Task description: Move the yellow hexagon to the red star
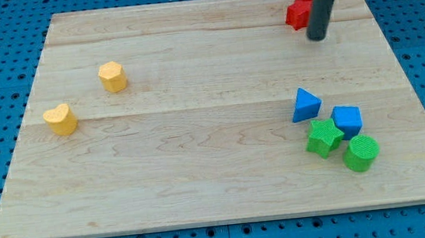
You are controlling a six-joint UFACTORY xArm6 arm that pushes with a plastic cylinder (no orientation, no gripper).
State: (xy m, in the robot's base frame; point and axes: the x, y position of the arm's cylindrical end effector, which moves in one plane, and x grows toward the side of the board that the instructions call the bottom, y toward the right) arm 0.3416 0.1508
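Observation:
The yellow hexagon (113, 76) lies on the wooden board at the view's upper left. The red star (299, 11) lies near the board's top edge at the view's upper right, partly hidden behind my rod. My tip (316, 37) rests on the board just below and to the right of the red star, close to it. The tip is far to the right of the yellow hexagon.
A yellow heart-shaped block (61, 119) lies left of and below the hexagon. At the view's lower right stand a blue triangle (305, 104), a blue cube (347, 120), a green star (324, 137) and a green cylinder (361, 153). The wooden board (200, 151) sits on a blue pegboard.

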